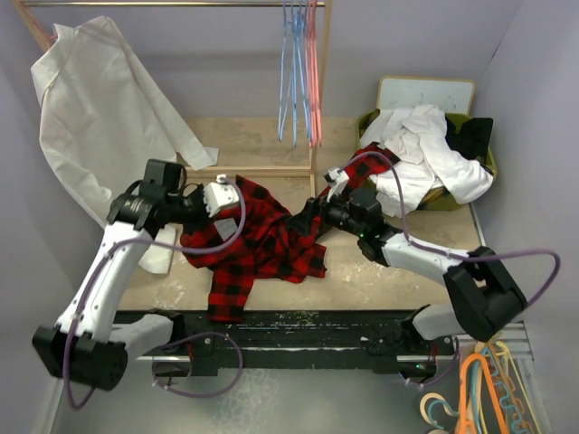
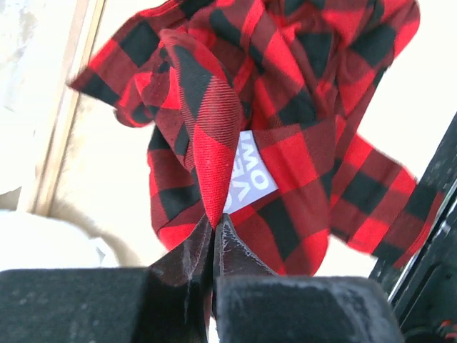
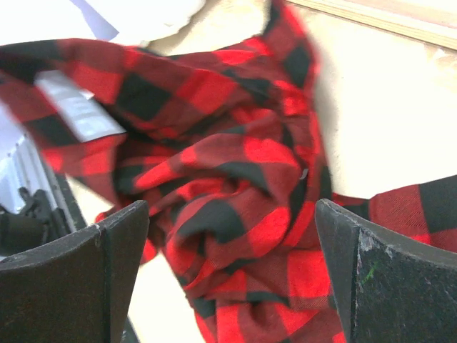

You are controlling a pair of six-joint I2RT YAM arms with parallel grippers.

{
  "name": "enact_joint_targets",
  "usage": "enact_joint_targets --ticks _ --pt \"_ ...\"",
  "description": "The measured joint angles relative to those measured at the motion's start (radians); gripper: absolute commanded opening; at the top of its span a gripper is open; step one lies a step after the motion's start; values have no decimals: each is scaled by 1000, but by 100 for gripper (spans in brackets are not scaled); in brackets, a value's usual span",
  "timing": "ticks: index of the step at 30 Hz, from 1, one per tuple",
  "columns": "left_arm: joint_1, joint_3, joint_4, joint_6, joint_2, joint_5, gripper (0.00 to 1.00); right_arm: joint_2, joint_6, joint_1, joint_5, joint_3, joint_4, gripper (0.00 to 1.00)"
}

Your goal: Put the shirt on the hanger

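flannel shirt (image 1: 258, 240) is bunched on the counter (image 1: 380, 271) between the two arms, one sleeve trailing to the near edge, another part running up toward the basket (image 1: 489, 165). hanger (image 1: 314, 81) hangs on the rail (image 1: 181, 4) at the back beside the blue hangers (image 1: 289, 72), well apart from the shirt; neither arm touches it. left end effector (image 2: 213, 232) is clamped on a narrow fold of plaid, cloth peaking up out of the fingertips, white lettered label (image 2: 250, 175) just past the pinch. right end effector (image 3: 228, 211) is spread wide, holding nothing, cloth heaped ahead of its fingers (image 3: 86, 271). my read: step in hand is opening the shirt up and finding the collar; hanger not in play yet. to do it well, right should close on a single layer near collar or shoulder, not the thick wad, else it drags the whole bundle; then pull the two grips apart to open the neck. label probably marks the collar, good cue. can't tell which edge left holds. pose: left arm rises from its base to a high elbow, forearm level toward centre, end effector raised over the cloth. right arm lies low along the counter, stretched leftward, wrist aimed at the shirt's right edge. risk: near sleeve snagging on the black bar (image 1: 298, 325) by the bases.
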State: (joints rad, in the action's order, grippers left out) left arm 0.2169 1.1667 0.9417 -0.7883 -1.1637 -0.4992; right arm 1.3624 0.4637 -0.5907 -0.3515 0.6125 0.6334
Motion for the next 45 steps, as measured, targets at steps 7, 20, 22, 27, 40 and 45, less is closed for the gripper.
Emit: enact_joint_targets --ticks 7,20,22,27,40,45 --pt "0 -66 114 -175 187 166 0 207 -76 0 21 132 16 100" --pt "0 -83 135 -139 291 368 0 405 -188 -122 -32 310 -106 0" --pt "-2 -85 105 -100 289 400 0 360 -183 -147 -33 238 -114 0" --pt "-28 -85 16 -29 299 450 0 149 -146 -218 -2 26 -187 0" --pt "-33 -81 239 -355 497 116 0 -163 -37 -355 185 -172 -161 100" --pt "-33 -165 322 -593 671 66 0 -105 -67 -328 248 -122 -46 97"
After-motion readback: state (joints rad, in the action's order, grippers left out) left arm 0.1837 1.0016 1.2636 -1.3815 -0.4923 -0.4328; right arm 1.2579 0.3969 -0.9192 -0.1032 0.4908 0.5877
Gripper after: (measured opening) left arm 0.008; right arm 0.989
